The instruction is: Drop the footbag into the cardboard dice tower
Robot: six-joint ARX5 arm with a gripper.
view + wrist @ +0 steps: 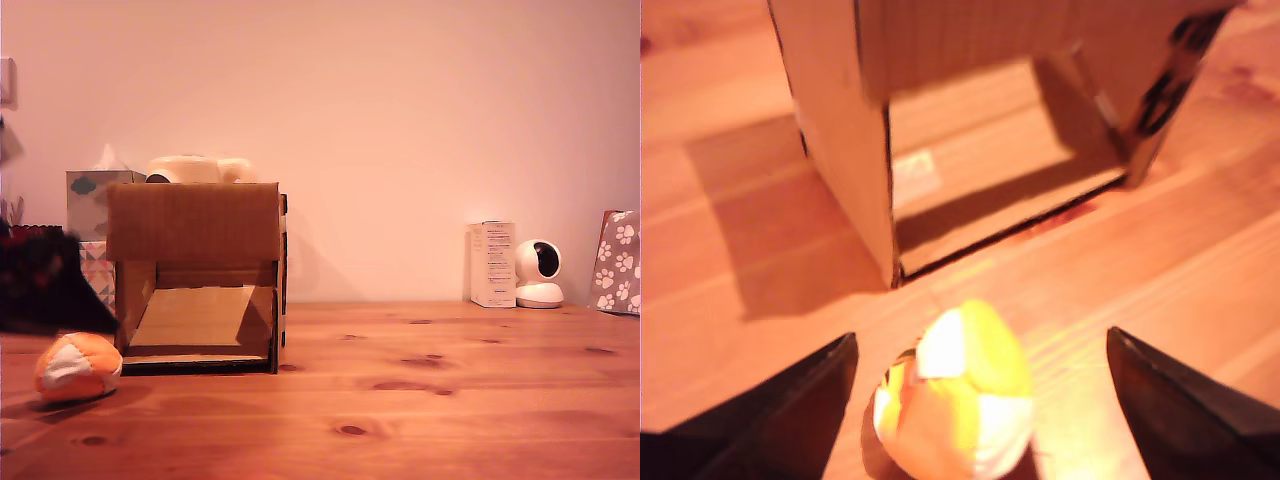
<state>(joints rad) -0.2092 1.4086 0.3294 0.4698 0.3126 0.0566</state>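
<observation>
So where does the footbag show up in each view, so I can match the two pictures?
Exterior view: the footbag lies on the table at the lower left, just left of the cardboard dice tower.
Wrist view: the footbag sits between the open gripper fingers, in front of the tower.
Shared landmark: the tower's front opening with its sloped ramp.

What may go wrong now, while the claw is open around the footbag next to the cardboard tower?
1. The footbag is soft and round and lies on the table; a fingertip that touches it first may roll it away.
2. The open claw is near the cardboard dice tower, so lifting carelessly may bump its front wall.
3. The exterior view shows items above the tower; whether its top is free is unclear.
</observation>
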